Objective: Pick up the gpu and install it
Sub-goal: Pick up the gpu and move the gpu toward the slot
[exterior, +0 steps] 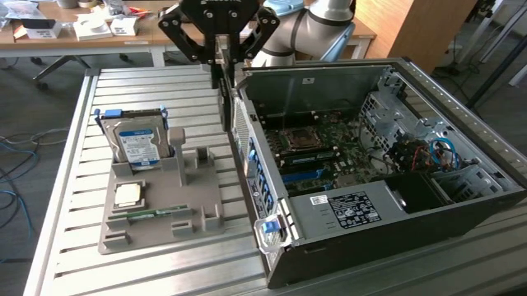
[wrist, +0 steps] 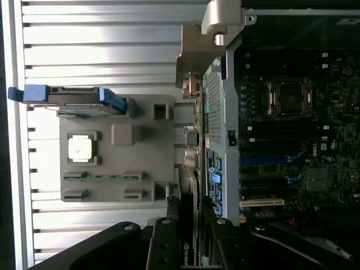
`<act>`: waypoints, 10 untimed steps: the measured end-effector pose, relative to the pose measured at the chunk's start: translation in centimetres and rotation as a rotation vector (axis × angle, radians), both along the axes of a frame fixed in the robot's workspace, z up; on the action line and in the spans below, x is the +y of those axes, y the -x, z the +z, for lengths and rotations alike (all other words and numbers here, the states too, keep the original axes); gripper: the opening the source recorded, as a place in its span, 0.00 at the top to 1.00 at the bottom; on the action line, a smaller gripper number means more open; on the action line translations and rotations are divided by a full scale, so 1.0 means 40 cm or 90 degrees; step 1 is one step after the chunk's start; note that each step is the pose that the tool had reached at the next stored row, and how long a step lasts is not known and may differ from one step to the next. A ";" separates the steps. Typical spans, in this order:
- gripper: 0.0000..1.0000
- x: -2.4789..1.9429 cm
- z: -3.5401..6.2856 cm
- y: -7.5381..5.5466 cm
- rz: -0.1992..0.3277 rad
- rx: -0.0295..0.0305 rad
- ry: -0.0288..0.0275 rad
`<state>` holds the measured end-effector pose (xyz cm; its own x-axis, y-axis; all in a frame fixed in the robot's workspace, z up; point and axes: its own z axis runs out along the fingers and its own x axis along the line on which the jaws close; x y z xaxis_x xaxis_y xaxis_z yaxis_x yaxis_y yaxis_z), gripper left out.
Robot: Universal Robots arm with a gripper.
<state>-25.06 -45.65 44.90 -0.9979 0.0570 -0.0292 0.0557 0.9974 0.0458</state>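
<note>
Dark gpu (exterior: 223, 102) gripped in hand (exterior: 221, 60), hanging beside computer case (exterior: 371, 259)

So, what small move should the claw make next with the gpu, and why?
Probably carry it sideways over the open case, keeping height. The claw grips the gpu upright, but the card hangs outside the case's rear wall, beside it, not above the blue slot on the motherboard.
</note>
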 end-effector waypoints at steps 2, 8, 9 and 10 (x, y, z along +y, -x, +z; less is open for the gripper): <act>0.74 0.000 0.000 -0.020 0.000 -0.0001 -0.0001; 0.74 0.000 0.000 -0.086 0.000 -0.0001 -0.0001; 0.74 0.000 0.000 -0.098 0.000 0.0000 -0.0001; 0.74 0.000 0.000 -0.109 0.000 -0.0001 -0.0002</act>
